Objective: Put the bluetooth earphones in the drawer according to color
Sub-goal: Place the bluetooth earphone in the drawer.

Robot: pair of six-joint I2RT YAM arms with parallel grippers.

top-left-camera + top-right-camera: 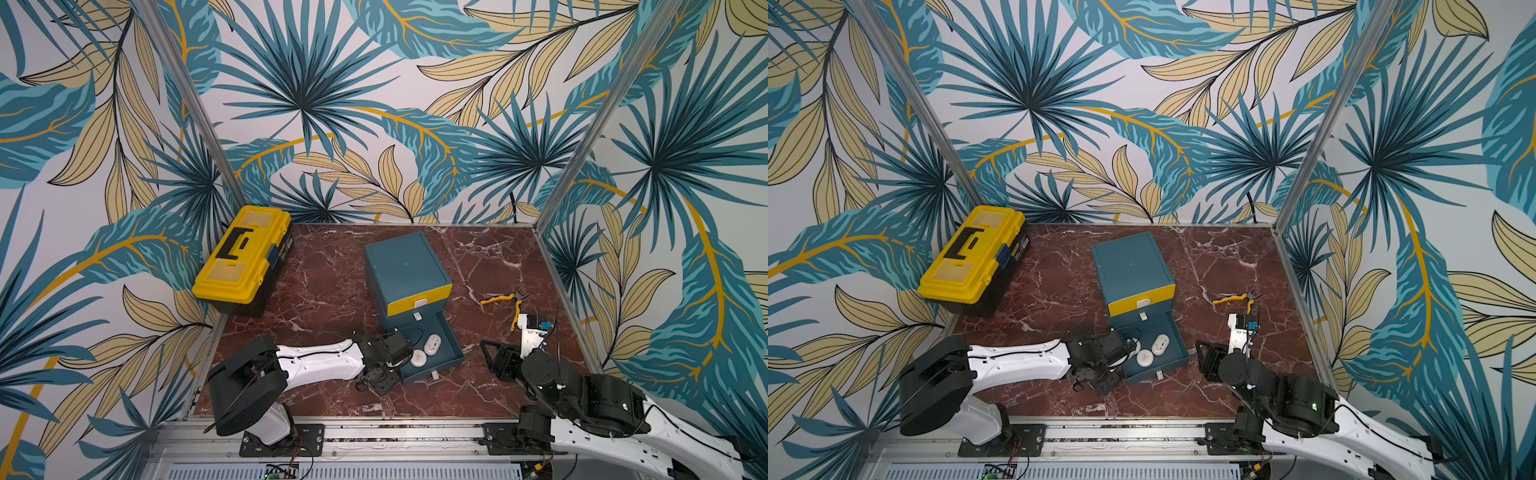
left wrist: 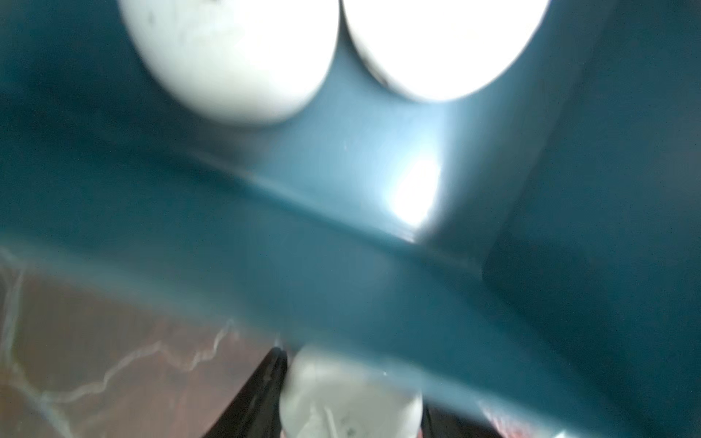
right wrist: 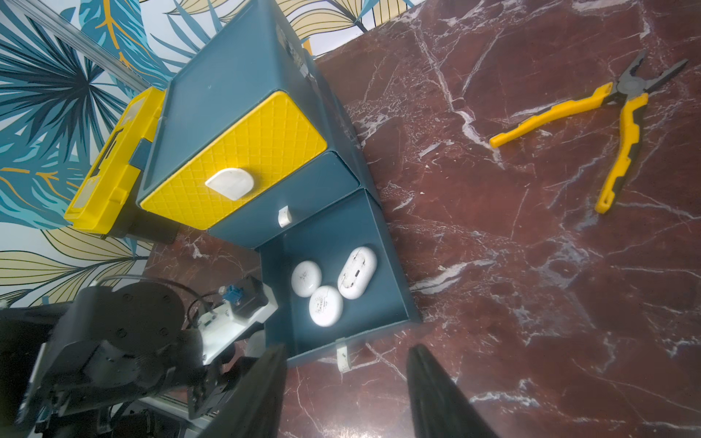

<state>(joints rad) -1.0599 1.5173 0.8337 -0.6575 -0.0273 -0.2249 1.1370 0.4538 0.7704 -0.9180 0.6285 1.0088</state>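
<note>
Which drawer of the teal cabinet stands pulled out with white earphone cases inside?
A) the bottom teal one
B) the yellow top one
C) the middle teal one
A: the bottom drawer juts out from the cabinet with three white cases lying in it, while the yellow front and the middle front sit closed.

Teal, yellow and white
The drawer is teal, its top front yellow with diamond grid; 3 earphones are white.
</note>
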